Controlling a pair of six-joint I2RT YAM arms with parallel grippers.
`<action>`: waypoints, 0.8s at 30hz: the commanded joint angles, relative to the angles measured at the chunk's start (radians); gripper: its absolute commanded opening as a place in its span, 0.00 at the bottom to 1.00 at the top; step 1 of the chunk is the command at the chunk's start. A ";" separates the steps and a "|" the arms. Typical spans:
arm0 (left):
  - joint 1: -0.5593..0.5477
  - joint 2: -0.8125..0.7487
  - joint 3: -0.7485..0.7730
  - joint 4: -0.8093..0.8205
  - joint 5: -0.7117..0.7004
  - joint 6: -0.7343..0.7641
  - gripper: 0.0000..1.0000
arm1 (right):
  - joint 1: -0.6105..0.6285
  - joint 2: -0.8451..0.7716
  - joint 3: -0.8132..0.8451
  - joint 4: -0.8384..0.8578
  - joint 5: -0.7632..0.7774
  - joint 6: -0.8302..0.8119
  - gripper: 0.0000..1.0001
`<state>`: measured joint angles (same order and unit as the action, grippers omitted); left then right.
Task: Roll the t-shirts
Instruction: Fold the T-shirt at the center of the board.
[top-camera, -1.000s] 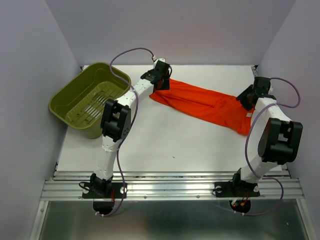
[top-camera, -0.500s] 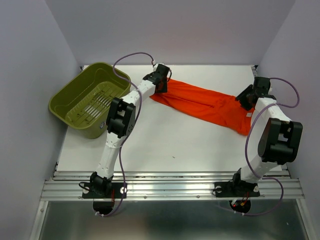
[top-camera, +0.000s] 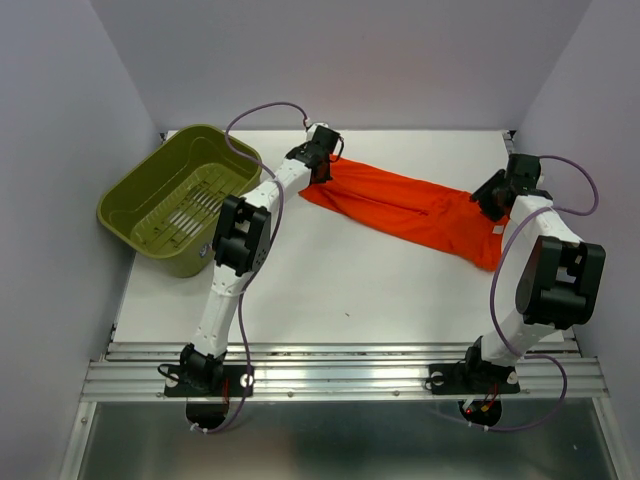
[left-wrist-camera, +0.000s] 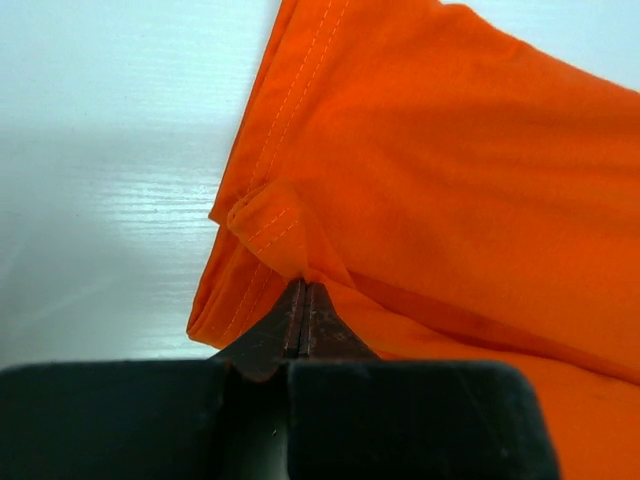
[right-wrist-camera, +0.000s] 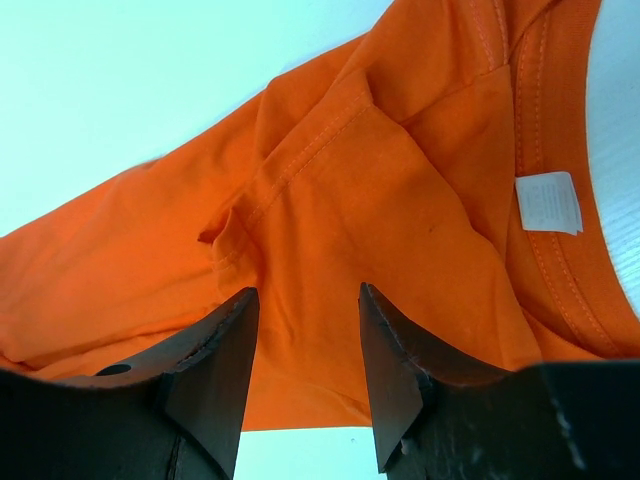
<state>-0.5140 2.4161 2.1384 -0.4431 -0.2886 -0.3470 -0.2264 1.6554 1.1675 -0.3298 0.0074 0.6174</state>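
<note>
The orange-red t-shirt (top-camera: 410, 205) lies stretched out as a long, narrow band on the far half of the white desk (top-camera: 350, 290). It runs at a slant from the far middle towards the right edge.

The left end effector (top-camera: 322, 172) is at the shirt's left end. In the left wrist view its fingers are pressed together, clamped on a small raised fold of cloth (left-wrist-camera: 270, 225) at the stitched hem (left-wrist-camera: 285, 90). The rest of the shirt spreads away to the right, with the bare desk on the left.

The right end effector (top-camera: 490, 195) is at the shirt's other end, near the right edge of the desk. In the right wrist view its two fingers (right-wrist-camera: 225, 350) stand apart, with orange cloth showing in the gap between them. I cannot tell whether the fingertips touch the cloth. The ribbed collar (right-wrist-camera: 560, 120) and a small white label (right-wrist-camera: 548, 202) lie just to the right of the fingers, and a short seamed fold sits ahead of the left finger.

An olive-green slotted plastic basket (top-camera: 128, 235) sits tilted at the desk's left edge, well apart from the shirt.
</note>
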 joint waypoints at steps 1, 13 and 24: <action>0.005 -0.037 0.063 0.029 -0.008 -0.006 0.00 | 0.001 -0.008 -0.006 0.009 -0.029 -0.010 0.50; 0.035 0.072 0.181 0.033 0.028 -0.115 0.22 | 0.001 -0.014 -0.028 0.009 -0.035 -0.011 0.50; 0.039 -0.070 0.089 0.050 -0.083 -0.067 0.71 | 0.001 -0.023 -0.054 0.011 -0.050 -0.011 0.50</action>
<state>-0.4706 2.4969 2.2696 -0.4255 -0.2890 -0.4370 -0.2264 1.6554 1.1152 -0.3328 -0.0265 0.6170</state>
